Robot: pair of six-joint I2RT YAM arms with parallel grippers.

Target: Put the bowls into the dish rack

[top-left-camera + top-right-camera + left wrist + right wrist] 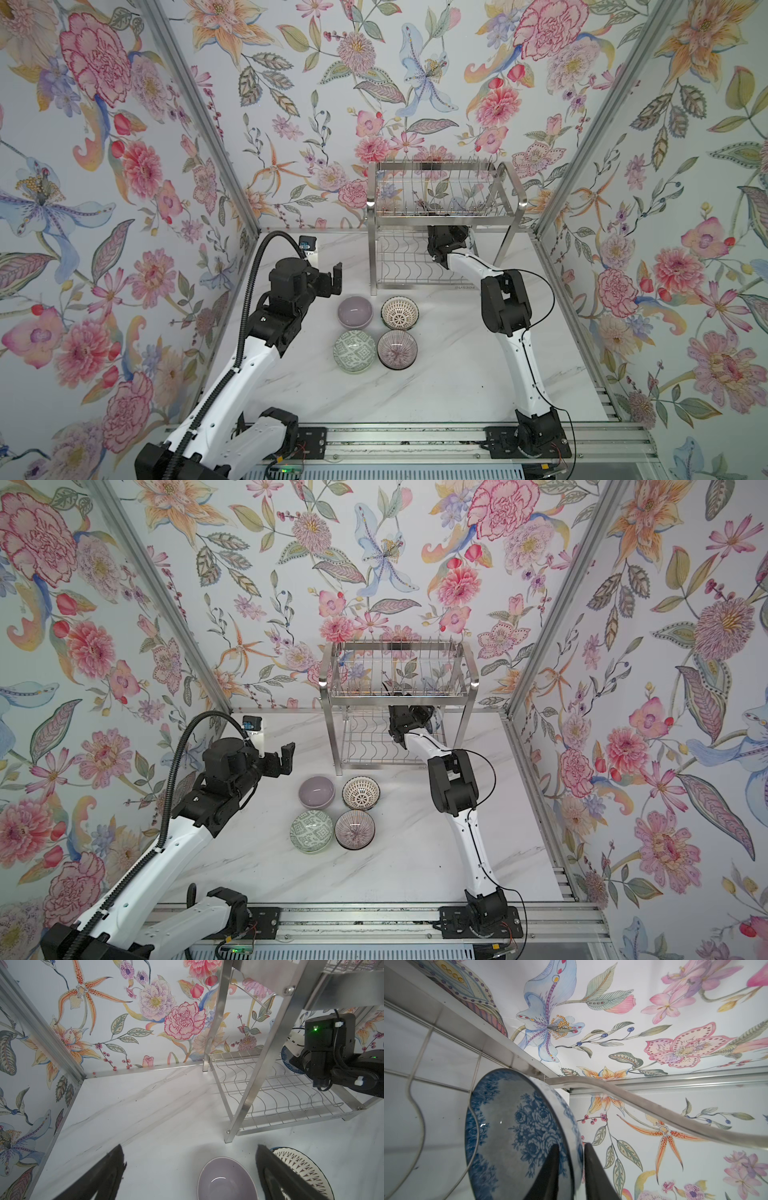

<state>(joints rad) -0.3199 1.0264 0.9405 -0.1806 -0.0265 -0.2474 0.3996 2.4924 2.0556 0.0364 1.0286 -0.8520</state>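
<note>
Several bowls stand upright in a square on the white table: lilac [354,311] [316,791] [226,1180], white lattice [400,311] [360,793] [301,1169], grey-green geometric [354,351] [311,831] and purple-lined [397,349] [354,829]. My left gripper [334,276] [191,1147] hangs open and empty just back-left of the lilac bowl. The dish rack [440,216] [395,696] [268,1049] stands at the back. A blue floral bowl [512,1126] rests on edge on its lower shelf. My right gripper [571,1144] straddles that bowl's rim, with a sliver of gap at the outer finger.
The table's back left corner is empty. Aluminium posts and flowered walls close in three sides. The arms' base rail [415,440] runs along the front. The rack's upper tier hangs over my right wrist [446,243].
</note>
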